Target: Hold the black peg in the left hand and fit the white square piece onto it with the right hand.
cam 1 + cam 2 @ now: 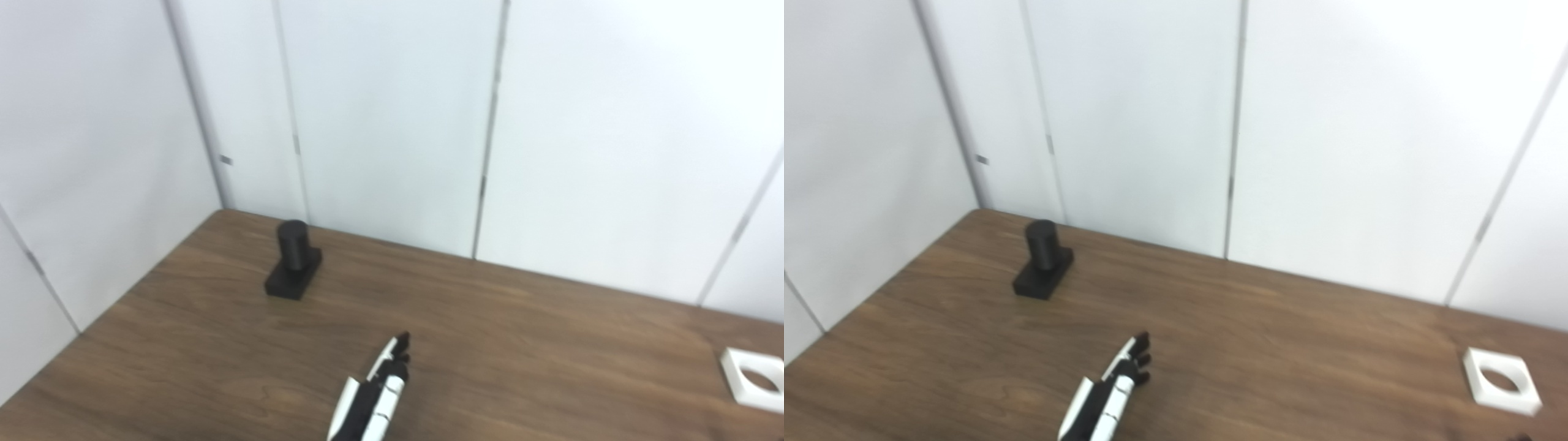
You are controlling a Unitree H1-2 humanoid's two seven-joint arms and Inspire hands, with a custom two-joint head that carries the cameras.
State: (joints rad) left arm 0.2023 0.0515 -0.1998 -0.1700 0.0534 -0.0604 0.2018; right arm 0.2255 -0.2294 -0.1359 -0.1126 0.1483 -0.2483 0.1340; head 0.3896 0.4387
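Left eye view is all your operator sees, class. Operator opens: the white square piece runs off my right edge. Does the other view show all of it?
Observer: Yes. In the right eye view the white square piece lies flat on the table with all four corners showing.
Operator: And its hole? Mine is cut off on the right side.
Observer: It is a full round hole, with white rim all the way around it.
Operator: Does the table go on past the piece?
Observer: Yes, a strip of bare wood shows to the right of it before the picture ends.
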